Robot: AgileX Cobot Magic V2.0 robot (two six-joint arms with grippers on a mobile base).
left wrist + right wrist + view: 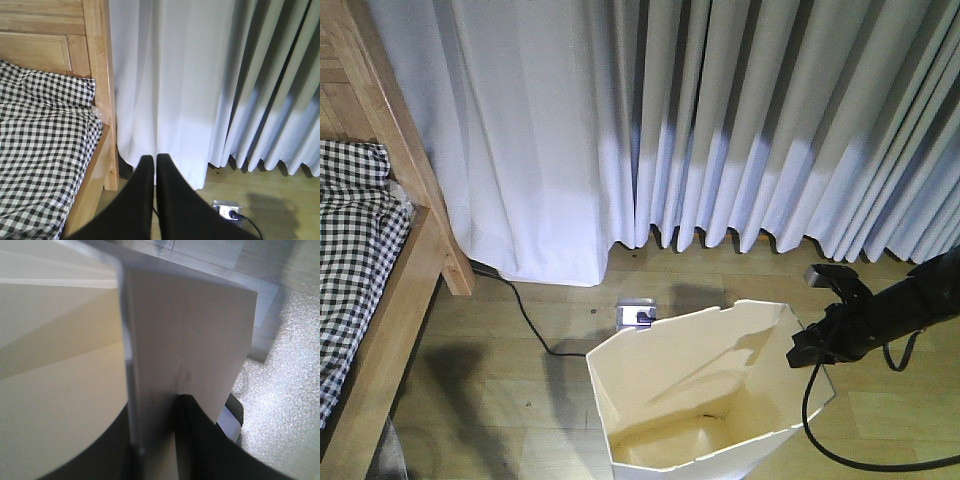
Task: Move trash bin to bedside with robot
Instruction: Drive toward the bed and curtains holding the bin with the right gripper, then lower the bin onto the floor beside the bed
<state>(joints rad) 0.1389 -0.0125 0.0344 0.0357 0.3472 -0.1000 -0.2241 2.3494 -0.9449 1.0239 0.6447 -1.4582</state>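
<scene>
Pleated curtains behind; right gripper pinches angular trash bin; left gripper seemingly clenched.

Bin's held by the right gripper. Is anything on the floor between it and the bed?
Yes. A black cable lies across the floor between the bin and the bed, running from a floor socket behind the bin toward the bed leg. Nothing else shows there. The right gripper is clamped on the bin's wall.
</scene>
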